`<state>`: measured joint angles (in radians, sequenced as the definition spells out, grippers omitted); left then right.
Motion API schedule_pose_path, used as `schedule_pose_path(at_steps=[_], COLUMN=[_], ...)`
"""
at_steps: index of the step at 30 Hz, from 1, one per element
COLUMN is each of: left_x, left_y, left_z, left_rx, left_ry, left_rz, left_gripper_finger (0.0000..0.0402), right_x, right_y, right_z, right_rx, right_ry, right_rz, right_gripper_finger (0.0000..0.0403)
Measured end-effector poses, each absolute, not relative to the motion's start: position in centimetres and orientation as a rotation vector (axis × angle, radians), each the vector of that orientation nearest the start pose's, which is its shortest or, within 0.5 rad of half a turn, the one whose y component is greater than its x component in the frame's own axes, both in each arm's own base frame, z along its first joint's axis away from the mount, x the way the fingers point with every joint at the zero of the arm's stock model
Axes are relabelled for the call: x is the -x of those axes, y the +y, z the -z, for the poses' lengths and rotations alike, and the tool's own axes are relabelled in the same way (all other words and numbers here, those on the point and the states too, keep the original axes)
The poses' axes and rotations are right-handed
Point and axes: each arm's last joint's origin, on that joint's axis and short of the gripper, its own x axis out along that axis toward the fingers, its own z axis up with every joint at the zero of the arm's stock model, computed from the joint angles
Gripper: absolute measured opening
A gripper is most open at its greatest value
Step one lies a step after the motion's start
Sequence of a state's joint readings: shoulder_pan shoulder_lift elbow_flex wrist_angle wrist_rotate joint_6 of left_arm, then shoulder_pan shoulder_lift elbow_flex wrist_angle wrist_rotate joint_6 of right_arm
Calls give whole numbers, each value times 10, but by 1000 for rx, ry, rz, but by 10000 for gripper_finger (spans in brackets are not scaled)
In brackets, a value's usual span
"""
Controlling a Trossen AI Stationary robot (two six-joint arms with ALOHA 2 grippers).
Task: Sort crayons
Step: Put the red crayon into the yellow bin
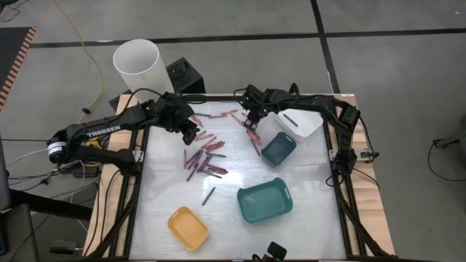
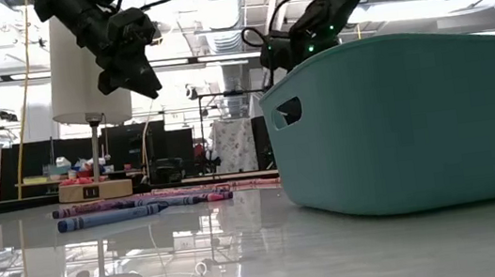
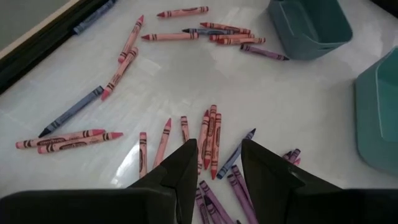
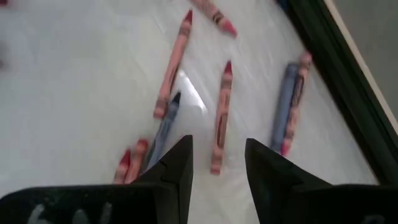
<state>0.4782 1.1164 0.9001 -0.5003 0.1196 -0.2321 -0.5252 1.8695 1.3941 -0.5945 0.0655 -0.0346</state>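
Note:
Many crayons (image 1: 205, 156), red, pink, purple and dark blue-grey, lie flat and scattered on the white tabletop, most of them in its far middle. My left gripper (image 1: 191, 131) hovers open above the left part of the heap; in its wrist view the fingers (image 3: 219, 165) frame a row of red crayons (image 3: 210, 137) below them. My right gripper (image 1: 253, 125) is open too, low over a few crayons at the far edge, with a red crayon (image 4: 221, 121) lying beyond the gap between its fingers (image 4: 217, 158). Neither gripper holds anything.
A small teal tray (image 1: 278, 148) and a white tray (image 1: 300, 122) stand at the far right. A larger teal tray (image 1: 264, 201) and a yellow tray (image 1: 188, 227) stand near the front. A white cylinder (image 1: 138, 65) stands beyond the far left corner.

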Motion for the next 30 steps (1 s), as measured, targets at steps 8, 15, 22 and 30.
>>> schedule_pose_path(at_steps=[8, 15, 22, 30], left_x=[-205, -205, -205, -205], left_y=[102, 102, 102, 102], left_z=[-283, -283, -283, -283], left_rx=[433, 433, 434, 434], left_ry=[649, 650, 650, 650], left_rz=[-423, -422, -421, -422], left_gripper_finger=[112, 112, 112, 112], right_x=[-338, -338, -341, -342], right_y=[-203, -206, -208, -211], right_z=[-201, -187, -172, -160], right_rx=[-233, -265, -264, -277], right_ry=[1075, 1121, 1158, 1189], right_rz=[506, 486, 468, 466], right_gripper_finger=[139, 139, 139, 138])
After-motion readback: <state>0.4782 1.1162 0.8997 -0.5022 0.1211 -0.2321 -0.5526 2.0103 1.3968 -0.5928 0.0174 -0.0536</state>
